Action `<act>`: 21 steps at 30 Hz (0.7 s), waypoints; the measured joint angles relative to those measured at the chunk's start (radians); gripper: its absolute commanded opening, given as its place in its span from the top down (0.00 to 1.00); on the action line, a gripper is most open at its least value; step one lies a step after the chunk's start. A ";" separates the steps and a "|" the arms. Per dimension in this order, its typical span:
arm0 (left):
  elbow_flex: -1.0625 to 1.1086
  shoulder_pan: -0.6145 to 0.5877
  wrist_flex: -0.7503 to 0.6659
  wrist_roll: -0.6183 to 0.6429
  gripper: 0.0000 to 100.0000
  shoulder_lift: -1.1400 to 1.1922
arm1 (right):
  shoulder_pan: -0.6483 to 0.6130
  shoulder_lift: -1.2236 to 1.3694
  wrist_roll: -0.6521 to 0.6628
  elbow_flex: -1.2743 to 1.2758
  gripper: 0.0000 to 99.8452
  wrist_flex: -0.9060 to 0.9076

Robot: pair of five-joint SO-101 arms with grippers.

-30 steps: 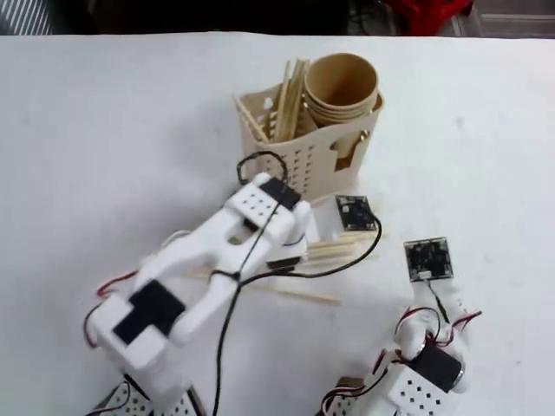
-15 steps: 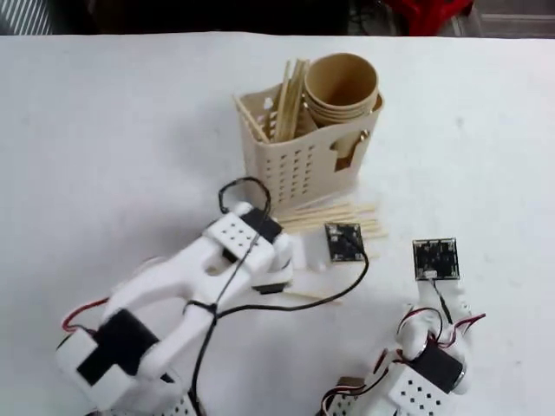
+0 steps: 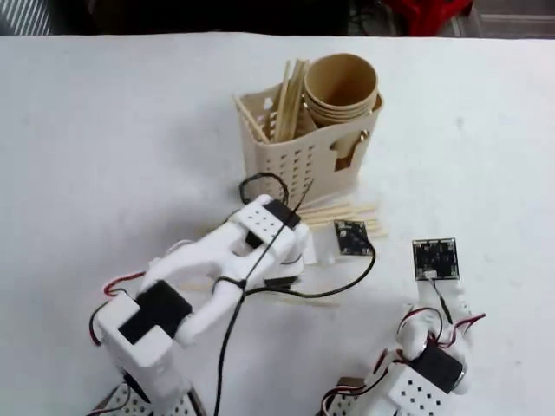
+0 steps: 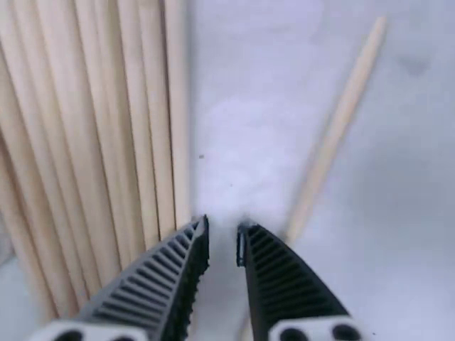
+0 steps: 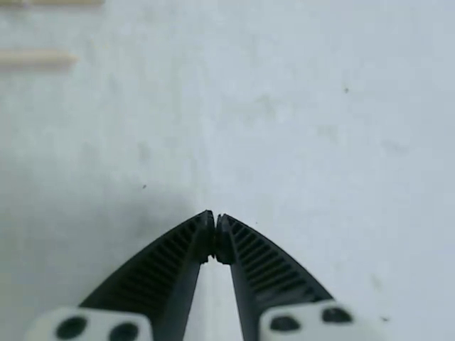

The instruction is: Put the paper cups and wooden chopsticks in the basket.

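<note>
Chopsticks (image 4: pixel 128 128) lie beside left gripper (image 4: pixel 222 231), barely parted, empty; right gripper (image 5: pixel 215 229) closed, empty.

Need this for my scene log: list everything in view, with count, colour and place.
basket: one, cream, perforated, upright at the far middle of the table.
paper cups: nested stack, count unclear, tan, inside the basket.
standing chopsticks: several, pale wood, upright in the basket beside the cups.
chopstick bundle: several, pale wood, flat on the table in front of the basket.
single chopstick: one, pale wood, flat, apart from the bundle.
table: one, white.
left gripper: black fingers slightly open, empty, between bundle and single chopstick.
right gripper: black fingers shut, empty, over bare table.
</note>
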 measured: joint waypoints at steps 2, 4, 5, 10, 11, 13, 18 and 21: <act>-0.008 -0.008 0.000 0.005 0.98 0.002 | 0.000 0.000 0.000 0.000 0.98 0.000; -0.017 -0.011 -0.002 0.009 0.98 0.003 | 0.000 0.000 0.000 0.000 0.98 0.000; -0.018 -0.015 -0.002 0.011 0.98 0.003 | 0.000 0.000 0.000 0.000 0.98 0.000; -0.021 -0.031 0.008 0.011 0.98 -0.023 | 0.000 0.000 0.000 0.000 0.98 0.000; -0.021 -0.040 0.026 0.011 0.98 -0.043 | 0.000 0.000 0.000 0.000 0.98 0.000; -0.020 -0.044 0.071 0.011 0.98 -0.094 | 0.000 0.000 0.000 0.000 0.98 0.000; 0.060 -0.044 0.138 -0.026 0.90 -0.221 | 0.000 0.000 0.005 0.000 0.98 0.000; 0.137 -0.048 0.150 -0.074 0.89 -0.252 | 0.000 0.000 0.005 0.000 0.98 0.000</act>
